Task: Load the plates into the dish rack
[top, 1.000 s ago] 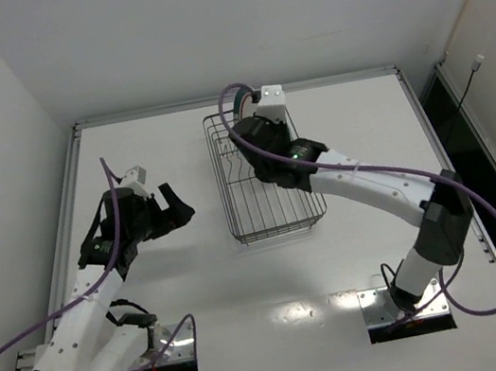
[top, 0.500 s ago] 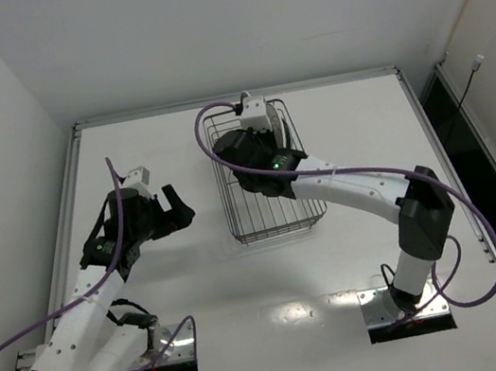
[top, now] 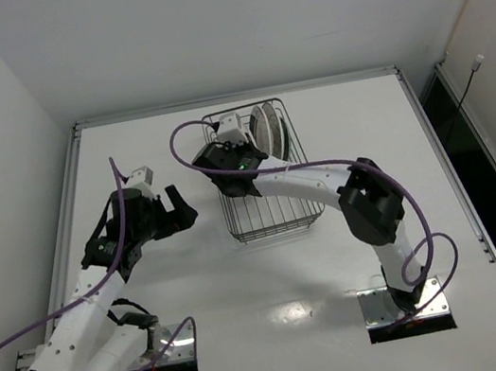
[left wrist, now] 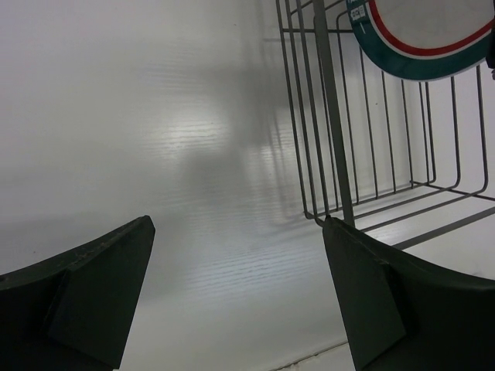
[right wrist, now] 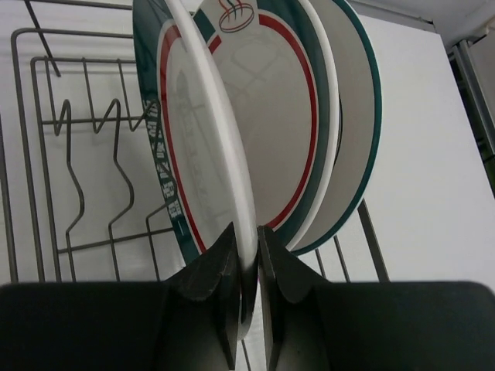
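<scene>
Right gripper (right wrist: 247, 232): fingers pinched on the rim of the front plate (right wrist: 205, 154), which is white with a teal-and-red band and stands on edge in the dish rack (top: 278, 233). Close behind it is the second plate (right wrist: 271, 131), with like banding. Behind that is the third plate (right wrist: 352, 139), teal-edged, its face hidden. The rack sits far-centre on the table (top: 126, 149). In the top view the right arm and a purple cable (top: 174, 148) cover the middle of the rack's left side. Left gripper (left wrist: 238, 232): fingers wide apart, holding nothing, over the table just beside the rack's corner. The right fingers cut off the plates' lower edges; whether more plates stand behind cannot be told.
</scene>
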Available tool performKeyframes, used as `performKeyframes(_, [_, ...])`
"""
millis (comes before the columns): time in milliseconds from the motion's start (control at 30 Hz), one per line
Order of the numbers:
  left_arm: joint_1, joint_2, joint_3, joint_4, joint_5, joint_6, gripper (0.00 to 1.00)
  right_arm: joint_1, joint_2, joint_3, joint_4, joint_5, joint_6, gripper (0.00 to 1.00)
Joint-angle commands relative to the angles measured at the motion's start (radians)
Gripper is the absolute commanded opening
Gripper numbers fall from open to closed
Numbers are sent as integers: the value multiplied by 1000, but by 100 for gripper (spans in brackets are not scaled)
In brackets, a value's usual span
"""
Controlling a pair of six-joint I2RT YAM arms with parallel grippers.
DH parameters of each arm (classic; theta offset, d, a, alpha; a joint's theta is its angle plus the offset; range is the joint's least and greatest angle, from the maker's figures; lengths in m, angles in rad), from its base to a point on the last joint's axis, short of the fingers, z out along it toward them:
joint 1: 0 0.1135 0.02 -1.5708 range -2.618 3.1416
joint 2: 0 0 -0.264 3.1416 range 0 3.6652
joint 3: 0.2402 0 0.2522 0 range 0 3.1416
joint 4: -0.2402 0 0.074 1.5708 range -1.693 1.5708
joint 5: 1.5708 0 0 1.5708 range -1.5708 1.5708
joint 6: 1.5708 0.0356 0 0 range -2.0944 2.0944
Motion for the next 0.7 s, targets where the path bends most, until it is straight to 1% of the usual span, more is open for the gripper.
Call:
performKeyframes(0, [-23, -7, -4, 37, -9, -2, 89, 1, -46, 70, -22, -1, 54, 13])
performKeyframes(33, [-23, -7, -4, 37, -9, -2, 89, 1, -58, 70, -22, -21, 54, 20])
performKeyframes(67, [-23, -7, -4, 37, -9, -2, 89, 1, -83, 70, -22, -37, 54, 23])
performKeyframes(100, [-33, -7, -4, 37, -19, -2, 89, -8, -97, 70, -22, -72, 63, 28])
performKeyframes(133, [-33, -7, -4, 37, -20, -2, 89, -8, -109, 70, -35, -92, 63, 40])
performKeyframes(200, [-33, -7, -4, 37, -29, -2, 89, -29, -149, 96, -57, -147, 63, 49])
performKeyframes(233, [-43, 2, -4, 37, -29, -2, 89, -29, -166, 96, -66, -159, 63, 65])
performKeyframes(333, [-53, 2, -4, 28, -38, -11, 89, -55, -233, 136, -104, -195, 63, 84])
performKeyframes(367, [-53, 2, -4, 28, -47, -11, 89, -66, -250, 163, -135, -208, 63, 100])
performKeyframes(400, [-53, 2, -4, 28, -47, -11, 89, -78, -265, 185, -155, -218, 63, 100])
performKeyframes(433, [-64, 2, -4, 28, -47, -11, 89, -87, -278, 250, -181, -230, 63, 100])
performKeyframes(500, [-64, 11, -4, 19, -47, -11, 89, -106, -308, 330, -279, -251, 63, 100])
performKeyframes(533, [-73, 11, -4, 19, -56, -11, 89, -118, -321, 403, -307, -252, 51, 100])
performKeyframes(567, [-73, 11, -4, 19, -56, -11, 89, -127, -357, 427, -342, -252, 42, 100])
performKeyframes(633, [-73, 11, -4, 19, -56, -11, 89, -127, -414, 436, -318, -275, 31, 100])
performKeyframes(667, [-73, 11, -4, 19, -56, -11, 89, -127, -486, 389, -292, -284, 5, 100])
